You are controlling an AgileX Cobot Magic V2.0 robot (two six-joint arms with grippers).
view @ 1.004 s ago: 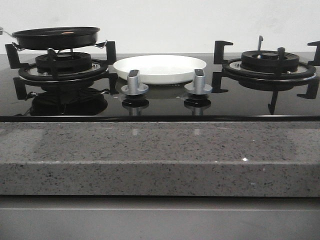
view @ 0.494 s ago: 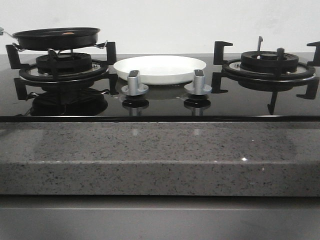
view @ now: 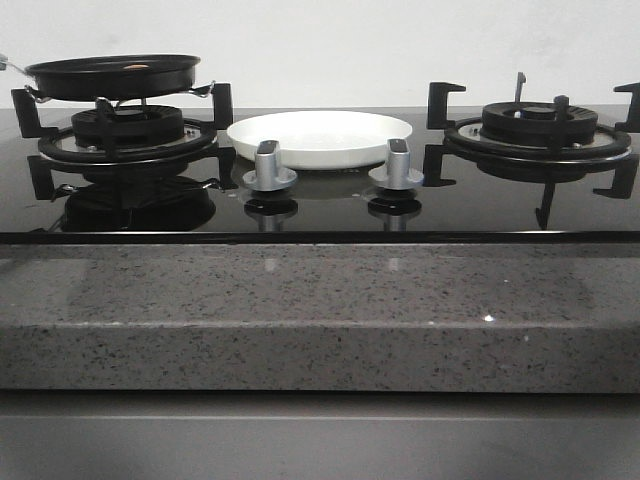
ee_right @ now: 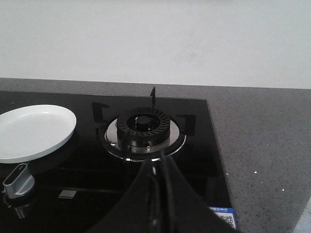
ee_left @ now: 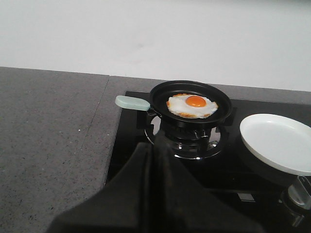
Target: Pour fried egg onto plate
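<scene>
The black glass hob (view: 320,205) lies on a grey speckled counter (view: 320,310) and spans the width of the front view. On it, between the two burners, sits the plate (view: 320,138), white and shallow, resting flat w/ its open side up; it is round, so no long axis to tell. In the left wrist view the plate (ee_left: 279,143) is cut off by the picture edge, and in the right wrist view (ee_right: 31,131) also partly cut off.

The left burner (view: 125,135) carries a black frying pan (view: 112,75), level on the supports. Its pale green handle (ee_left: 132,102) points away from the plate, toward the counter side. From the front the pan wall hides nearly all inside; only a small orange spot shows over the rim.

The right burner (view: 540,125) has nothing on it.

Two silver knobs (view: 269,168) stand at the front of the plate, approx. side by side.

The fried egg (ee_left: 192,105) lies flat in the pan, yolk side up, near the middle. It is a bit wider than deep in this view, edges browned.

Left gripper (ee_left: 156,160): dark fingers together, nothing between them, well apart from the pan. Right gripper (ee_right: 160,167): fingers also together, holding nothing, near the right burner. Both are out of focus and not seen from the front.
</scene>
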